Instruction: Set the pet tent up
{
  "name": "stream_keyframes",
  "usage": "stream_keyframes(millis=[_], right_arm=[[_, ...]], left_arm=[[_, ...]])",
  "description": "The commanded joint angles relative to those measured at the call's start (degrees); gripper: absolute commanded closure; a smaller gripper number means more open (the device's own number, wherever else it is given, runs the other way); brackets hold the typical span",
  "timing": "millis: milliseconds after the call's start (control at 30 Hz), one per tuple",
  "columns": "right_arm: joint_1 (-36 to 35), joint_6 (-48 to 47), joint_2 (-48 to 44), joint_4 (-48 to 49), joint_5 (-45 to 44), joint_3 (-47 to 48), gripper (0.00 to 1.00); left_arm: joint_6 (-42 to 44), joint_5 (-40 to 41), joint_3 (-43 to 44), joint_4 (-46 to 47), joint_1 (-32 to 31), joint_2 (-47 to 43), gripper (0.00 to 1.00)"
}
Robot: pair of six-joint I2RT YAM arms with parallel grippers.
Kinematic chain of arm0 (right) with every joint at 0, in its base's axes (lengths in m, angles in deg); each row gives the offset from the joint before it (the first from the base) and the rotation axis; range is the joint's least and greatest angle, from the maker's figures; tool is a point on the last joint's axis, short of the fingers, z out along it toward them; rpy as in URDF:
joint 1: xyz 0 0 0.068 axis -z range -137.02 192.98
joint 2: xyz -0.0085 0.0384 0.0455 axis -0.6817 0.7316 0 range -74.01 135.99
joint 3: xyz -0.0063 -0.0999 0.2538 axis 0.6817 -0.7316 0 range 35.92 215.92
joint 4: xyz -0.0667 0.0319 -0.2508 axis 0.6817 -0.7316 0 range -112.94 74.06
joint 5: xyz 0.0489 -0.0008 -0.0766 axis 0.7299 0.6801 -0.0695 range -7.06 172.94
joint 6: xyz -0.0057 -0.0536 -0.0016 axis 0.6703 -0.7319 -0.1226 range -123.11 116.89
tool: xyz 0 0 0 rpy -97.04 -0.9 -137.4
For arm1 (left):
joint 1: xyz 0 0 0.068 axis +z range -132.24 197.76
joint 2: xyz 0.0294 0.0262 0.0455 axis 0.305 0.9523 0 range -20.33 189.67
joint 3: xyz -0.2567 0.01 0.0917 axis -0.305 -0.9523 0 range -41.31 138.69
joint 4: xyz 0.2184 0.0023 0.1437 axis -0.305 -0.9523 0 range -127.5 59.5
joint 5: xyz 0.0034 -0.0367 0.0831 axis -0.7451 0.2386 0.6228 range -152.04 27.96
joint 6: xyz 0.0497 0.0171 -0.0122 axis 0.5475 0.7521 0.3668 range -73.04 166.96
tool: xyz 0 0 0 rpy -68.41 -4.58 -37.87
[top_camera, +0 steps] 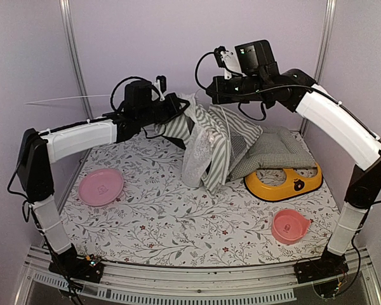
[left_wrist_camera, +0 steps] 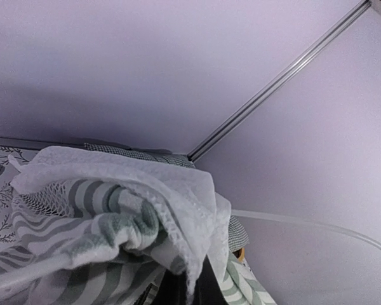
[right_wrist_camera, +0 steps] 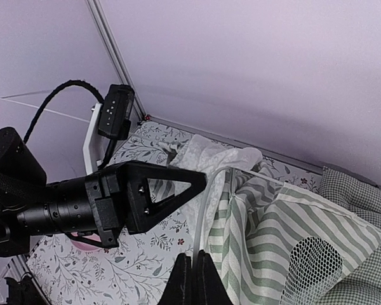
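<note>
The pet tent (top_camera: 206, 147) hangs as a slumped bundle of grey-green striped fabric and white lace at the back middle of the mat. My left gripper (top_camera: 181, 108) is shut on a bunched fold of its fabric at the upper left. In the left wrist view that fabric (left_wrist_camera: 114, 216) drapes over the dark fingers (left_wrist_camera: 178, 289) and hides most of them. My right gripper (top_camera: 211, 95) is above the tent's top. In the right wrist view it (right_wrist_camera: 192, 270) is shut on a thin white pole (right_wrist_camera: 206, 203) that curves up into the tent (right_wrist_camera: 292, 222). The left gripper (right_wrist_camera: 193, 182) is close by on its left.
A green-checked cushion (top_camera: 273, 149) lies behind the tent on the right, with a yellow bowl (top_camera: 282, 184) stand in front of it. A pink plate (top_camera: 100, 186) sits at the left and a pink bowl (top_camera: 289, 225) at the near right. Enclosure walls stand close behind.
</note>
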State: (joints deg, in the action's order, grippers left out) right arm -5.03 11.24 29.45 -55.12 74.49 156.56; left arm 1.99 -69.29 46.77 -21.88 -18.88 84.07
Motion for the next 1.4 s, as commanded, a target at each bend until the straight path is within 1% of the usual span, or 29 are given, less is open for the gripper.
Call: stream_keyframes(millis=[0, 167, 500, 633, 700, 733, 800, 833, 867, 1000, 1067, 1167, 1267, 1367], right_arm=[[-0.6, -0.1, 2.8, -4.5, -1.4, 0.8, 1.00], [-0.6, 0.0, 4.8, -6.4, -1.9, 2.7, 1.00], [-0.6, 0.1, 7.5, -7.7, -2.5, 5.3, 1.00], [-0.6, 0.1, 7.5, -5.5, -3.2, 5.6, 1.00], [-0.6, -0.6, 7.5, -4.3, -2.8, 6.2, 1.00], [-0.6, -0.7, 7.4, -3.8, -1.9, 6.5, 0.98], [-0.6, -0.8, 6.8, -2.8, 0.4, 6.6, 0.88], [-0.6, -0.7, 6.4, -2.6, 1.6, 6.6, 0.77], [-0.7, -0.8, 5.8, -2.6, 2.2, 6.5, 0.70], [-1.1, -0.8, 2.9, -2.7, 2.8, 4.8, 0.45], [-1.4, -0.6, 0.5, -1.9, 2.9, 2.4, 0.35], [-1.8, -0.3, -4.5, 1.9, 3.9, -3.7, 0.26], [-2.0, -0.1, -8.4, 3.9, 4.1, -8.2, 0.21], [-2.2, -0.1, -12.4, 5.6, 3.4, -13.9, 0.20]], left_arm=[[1.1, -8.0, -4.5, 13.3, -0.8, -6.5, 1.00], [1.6, -12.4, -7.5, 19.5, -1.4, -9.8, 1.00], [0.9, -18.0, -10.7, 26.9, -3.1, -12.7, 1.00], [1.1, -17.7, -11.4, 26.9, -3.9, -13.7, 1.00], [2.1, -15.2, -12.7, 25.6, -4.3, -14.7, 1.00], [2.5, -13.4, -13.2, 24.6, -4.4, -15.0, 1.00], [2.8, -9.1, -13.1, 21.1, -4.5, -15.4, 1.00], [3.1, -7.0, -13.0, 19.6, -4.5, -15.4, 1.00], [3.5, -4.5, -12.9, 18.6, -4.5, -15.5, 1.00], [3.8, 1.2, -12.1, 15.0, -4.5, -14.9, 1.00], [4.1, 4.0, -11.8, 13.6, -4.6, -14.8, 1.00], [4.5, 8.1, -10.5, 10.7, -4.8, -14.5, 1.00], [4.4, 10.6, -9.9, 9.6, -4.9, -14.2, 1.00], [4.3, 12.3, -9.2, 8.9, -5.0, -13.9, 1.00]])
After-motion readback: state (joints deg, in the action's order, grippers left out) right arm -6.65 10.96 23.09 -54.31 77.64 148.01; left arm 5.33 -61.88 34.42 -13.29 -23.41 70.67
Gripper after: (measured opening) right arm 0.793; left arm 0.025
